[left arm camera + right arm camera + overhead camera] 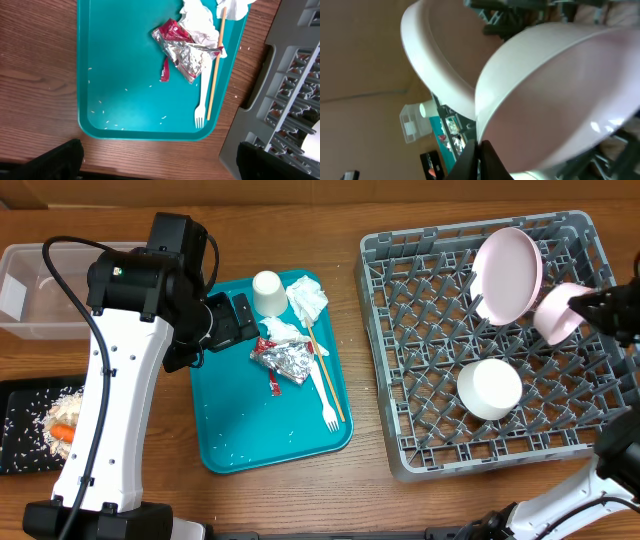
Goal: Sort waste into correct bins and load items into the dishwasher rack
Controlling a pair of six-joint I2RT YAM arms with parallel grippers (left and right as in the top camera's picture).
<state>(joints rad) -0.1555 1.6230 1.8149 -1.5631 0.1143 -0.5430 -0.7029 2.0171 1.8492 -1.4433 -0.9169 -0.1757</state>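
1. The right gripper (592,307), at the right edge of the overhead view, is pinched closed on the rim of a small bowl (558,312). It holds the bowl tilted on its side over the upper right of the dishwasher rack (400,462).
2. The right wrist view shows that bowl's rim curving from the lower middle to the upper right of the frame, just beside the plate (508,272).
3. The plate stands on edge among the pegs in the upper right of the rack, leaning, with its face turned toward the lower left.
4. A second bowl (490,388) sits in the lower middle of the rack, well apart from the plate.
5. The left gripper (243,323) hangs with its jaws spread wide and nothing between them, over the upper left part of the teal tray (240,430).
6. On the tray, the fork (322,392) lies with its long axis running top to bottom, tines toward the lower edge of the frame.
7. The chopsticks (327,375) lie just beside the fork on its right, slanting from upper left to lower right.
8. The foil wrapper (285,360) lies left of the fork, touching crumpled napkins (307,298) above it. The cup (267,292) stands near the tray's upper edge.
9. Rice grains are scattered over the tray's lower left.
10. At the left, the clear tub (60,330) sits above the black tray (15,395), which holds rice and a carrot (62,433).
11. Everything rests on a brown wood-grain table (400,505).
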